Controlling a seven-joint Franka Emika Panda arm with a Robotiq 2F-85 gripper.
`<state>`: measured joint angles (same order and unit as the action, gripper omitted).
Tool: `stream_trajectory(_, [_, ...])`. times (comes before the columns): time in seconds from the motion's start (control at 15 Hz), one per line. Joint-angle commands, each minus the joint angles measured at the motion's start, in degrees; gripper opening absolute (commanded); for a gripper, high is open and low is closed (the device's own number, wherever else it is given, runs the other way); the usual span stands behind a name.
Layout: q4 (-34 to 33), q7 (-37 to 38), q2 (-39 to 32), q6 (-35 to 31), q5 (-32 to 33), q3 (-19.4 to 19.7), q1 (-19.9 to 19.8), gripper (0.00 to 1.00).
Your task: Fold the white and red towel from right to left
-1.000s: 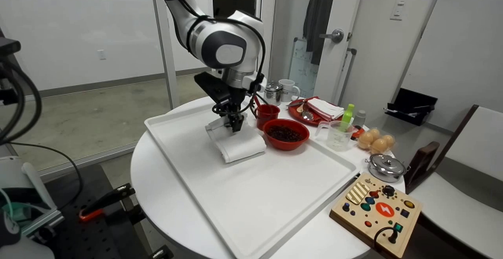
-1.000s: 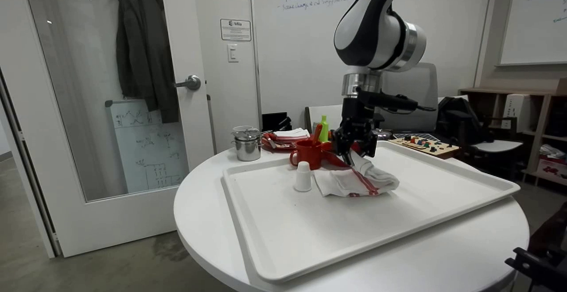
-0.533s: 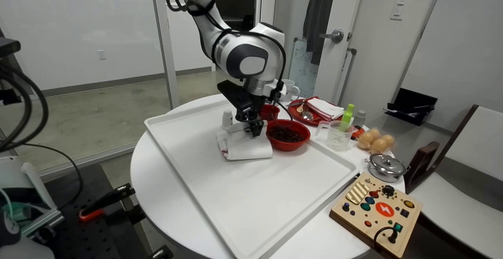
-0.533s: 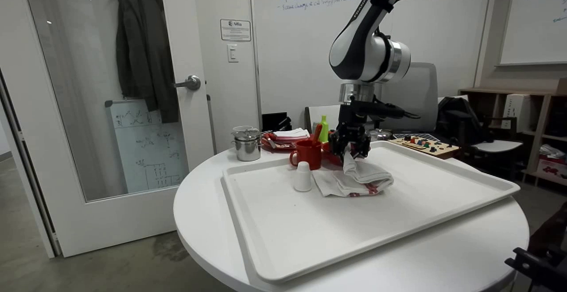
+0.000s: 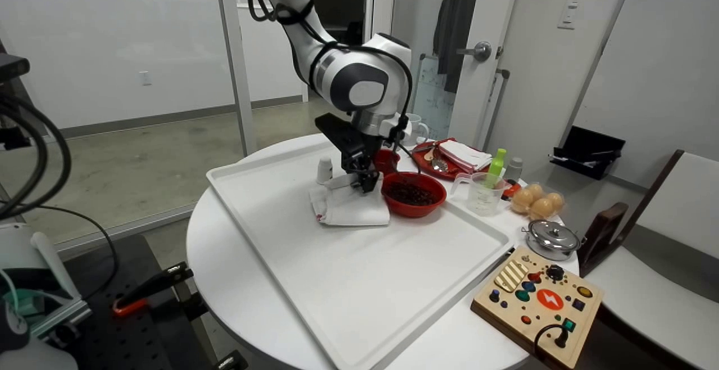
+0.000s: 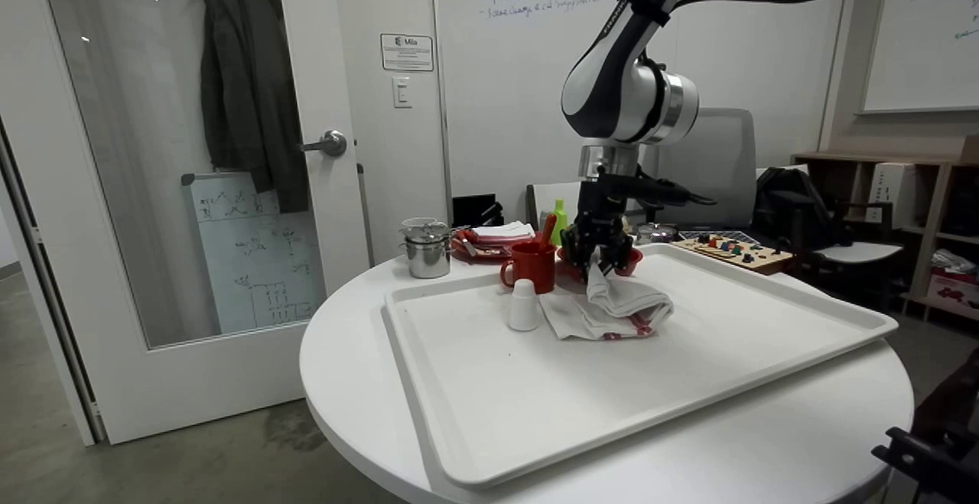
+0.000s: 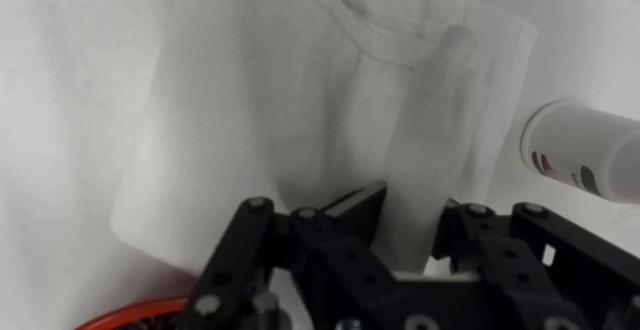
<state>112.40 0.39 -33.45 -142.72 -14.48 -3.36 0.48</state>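
Observation:
The white and red towel (image 5: 359,211) lies folded over on the white tray (image 5: 365,280). In an exterior view its red stripe (image 6: 642,326) shows at the front of the fold, and a flat lower layer sticks out toward the white shaker. My gripper (image 5: 365,186) is low over the towel's back part. In an exterior view a corner of cloth rises into the gripper (image 6: 600,263). In the wrist view my gripper (image 7: 416,194) has a thick ridge of the towel (image 7: 280,94) filling the space between its pads. The cloth's underside is hidden.
A white shaker (image 6: 524,305) stands beside the towel. A red bowl (image 5: 413,211) of dark beans sits close on the other side, with a red mug (image 6: 533,267) behind. A red plate with another folded cloth (image 5: 463,154) and a measuring cup (image 5: 484,196) stand beyond the tray.
Over the last second my gripper moves toward the red bowl, and the towel's raised part follows, uncovering the lower layer and the shaker. In the last half second the shift is small.

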Motion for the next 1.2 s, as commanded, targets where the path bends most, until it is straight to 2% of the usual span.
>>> stream_trajectory(0.0, [0.4,-0.4,-0.1,2.4,1.2,-1.2,0.2,0.07])
stream_trajectory(0.2, [1.8,0.2,0.3,2.5,2.1,-1.4,1.4,0.08])
stream_trajectory(0.27, [1.1,0.0,-0.1,1.7,0.8,-1.7,0.4,0.33])
stream_trajectory(0.33, [1.3,0.0,-0.1,1.6,0.9,-1.8,0.6,0.09])
stream_trajectory(0.47, [1.3,0.0,-0.1,1.6,0.8,-1.8,0.5,0.23])
stream_trajectory(0.53, [1.5,-0.2,0.1,1.7,0.6,-2.0,0.2,0.55])
stream_trajectory(0.67, [2.4,-0.7,1.2,1.4,0.1,-2.3,-0.2,0.61])
stream_trajectory(1.0, [6.2,-1.4,5.5,0.3,-0.4,-3.0,-0.4,0.95])
stream_trajectory(1.13, [8.0,-0.3,7.9,1.6,1.4,-2.1,0.6,1.00])
